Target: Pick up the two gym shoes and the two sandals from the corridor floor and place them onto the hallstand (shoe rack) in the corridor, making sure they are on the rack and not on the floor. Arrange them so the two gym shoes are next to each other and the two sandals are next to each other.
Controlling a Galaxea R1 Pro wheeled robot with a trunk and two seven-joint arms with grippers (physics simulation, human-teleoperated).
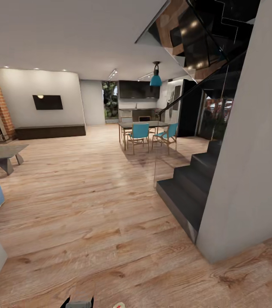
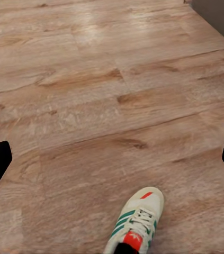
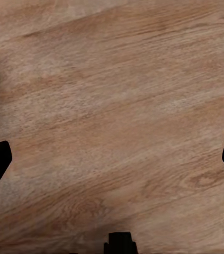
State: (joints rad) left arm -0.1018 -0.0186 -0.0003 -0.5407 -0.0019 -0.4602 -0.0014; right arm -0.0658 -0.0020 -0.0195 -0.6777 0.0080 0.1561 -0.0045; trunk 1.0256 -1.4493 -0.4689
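One white gym shoe (image 2: 134, 222) lies on the wood floor (image 2: 90, 106) at about six o'clock under the left gripper (image 2: 112, 161), both grippers' fingers are wide apart and empty, so I think no shoes are on the rack yet.

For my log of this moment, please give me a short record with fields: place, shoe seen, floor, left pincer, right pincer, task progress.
place: open room with dark stairs and a dining table with teal chairs
shoe seen: one gym shoe, white with green stripes, lying on the floor
floor: wood planks
left pincer: open, holding nothing, above the floor, shoe between and beyond the fingertips
right pincer: open, holding nothing, over bare floor
task progress: this shoe not yet picked up
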